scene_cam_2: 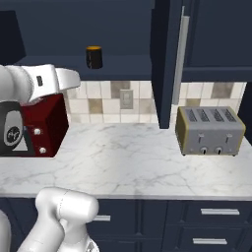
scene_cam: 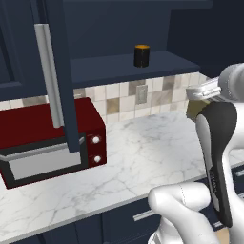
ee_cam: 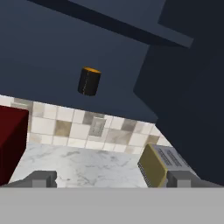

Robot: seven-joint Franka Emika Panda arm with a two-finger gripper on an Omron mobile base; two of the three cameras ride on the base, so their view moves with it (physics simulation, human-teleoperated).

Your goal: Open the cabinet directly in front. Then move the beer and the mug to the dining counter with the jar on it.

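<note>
**Mug waits on the open cabinet shelf**

The cabinet point(scene_cam: 57, 86) is open. The mug point(ee_cam: 89, 81) stands upright on its shelf, at 11 o'clock in the hand view. The gripper point(ee_cam: 113, 178) is spread wide and empty. The mug looks light, stiff, probably smooth; grasp around its side wall.

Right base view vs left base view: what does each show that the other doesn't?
Right base view alone: the whole grey four-slot toaster, and two drawers under it with short horizontal handles.

Left base view alone: the window of the red microwave; the right base view gives its two knobs.

Both: the cabinet open, the black mug with the orange top on its shelf, the marble worktop, the tiled backsplash with an outlet.
</note>
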